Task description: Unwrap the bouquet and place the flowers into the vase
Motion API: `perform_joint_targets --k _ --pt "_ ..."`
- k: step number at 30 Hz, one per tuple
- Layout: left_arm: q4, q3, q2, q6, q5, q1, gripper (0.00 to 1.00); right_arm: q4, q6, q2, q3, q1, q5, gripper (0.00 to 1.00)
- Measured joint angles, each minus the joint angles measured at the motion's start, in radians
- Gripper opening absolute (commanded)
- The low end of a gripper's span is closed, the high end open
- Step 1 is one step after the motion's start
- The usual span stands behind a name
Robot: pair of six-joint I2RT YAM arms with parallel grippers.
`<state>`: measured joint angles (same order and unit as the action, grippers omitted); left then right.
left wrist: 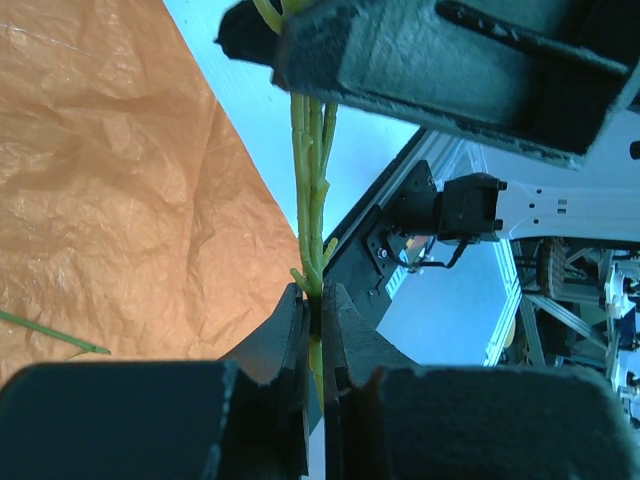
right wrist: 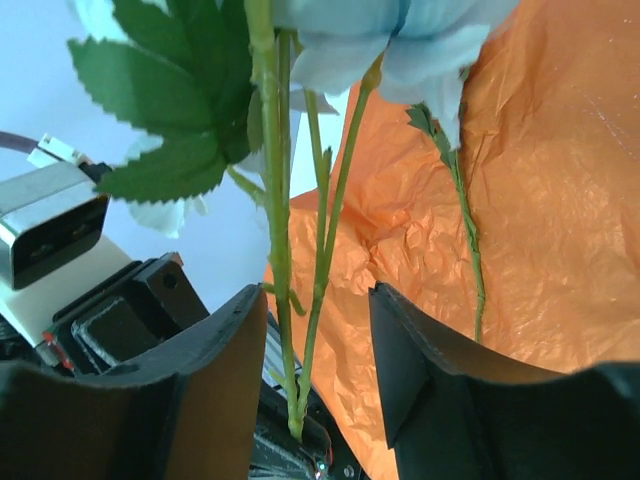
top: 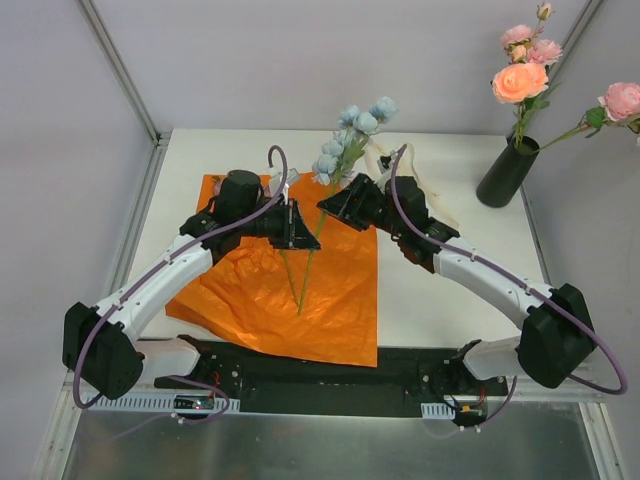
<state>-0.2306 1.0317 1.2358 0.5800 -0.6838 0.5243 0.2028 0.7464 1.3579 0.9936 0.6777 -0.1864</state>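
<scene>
The bouquet's orange paper lies spread flat on the table. My left gripper is shut on the green stems of the pale blue flowers, holding them above the paper. My right gripper is open, one jaw on each side of those stems, just below the blue blooms. Another thin stem shows against the paper. The dark vase stands at the back right with pink and peach flowers in it.
A cream ribbon lies on the white table behind my right arm. Lower stem ends lie over the paper. Grey walls and frame posts enclose the table on three sides.
</scene>
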Motion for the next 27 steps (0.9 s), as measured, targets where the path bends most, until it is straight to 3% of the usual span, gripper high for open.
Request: perform_joint_targets --k 4,9,10,12,16,17,18,27 --pt "0.009 -0.021 -0.017 -0.014 -0.021 0.0 0.0 0.013 -0.006 0.002 0.0 0.008 0.041 0.34" --pt "0.013 -0.033 -0.024 -0.029 -0.042 0.0 0.0 0.041 -0.015 0.003 0.002 0.018 0.055 0.02" --pt "0.012 -0.034 -0.024 -0.031 -0.044 0.0 0.09 0.047 -0.02 0.003 0.002 0.021 0.057 0.0" --pt "0.014 -0.034 -0.024 -0.038 -0.048 0.0 0.38 0.049 -0.031 0.003 0.005 0.025 0.068 0.0" --pt "0.015 -0.034 -0.026 -0.059 -0.051 0.0 0.76 0.048 -0.08 0.001 0.005 0.027 0.117 0.0" --pt "0.013 -0.034 -0.027 -0.07 -0.049 0.0 0.92 0.048 -0.102 -0.003 0.005 0.026 0.14 0.0" --pt "0.007 -0.033 -0.029 -0.074 -0.045 0.0 0.99 0.047 -0.125 -0.008 0.005 0.026 0.16 0.0" --pt "-0.186 0.02 -0.092 -0.248 0.029 0.0 0.99 0.031 -0.517 -0.143 0.05 0.026 0.405 0.0"
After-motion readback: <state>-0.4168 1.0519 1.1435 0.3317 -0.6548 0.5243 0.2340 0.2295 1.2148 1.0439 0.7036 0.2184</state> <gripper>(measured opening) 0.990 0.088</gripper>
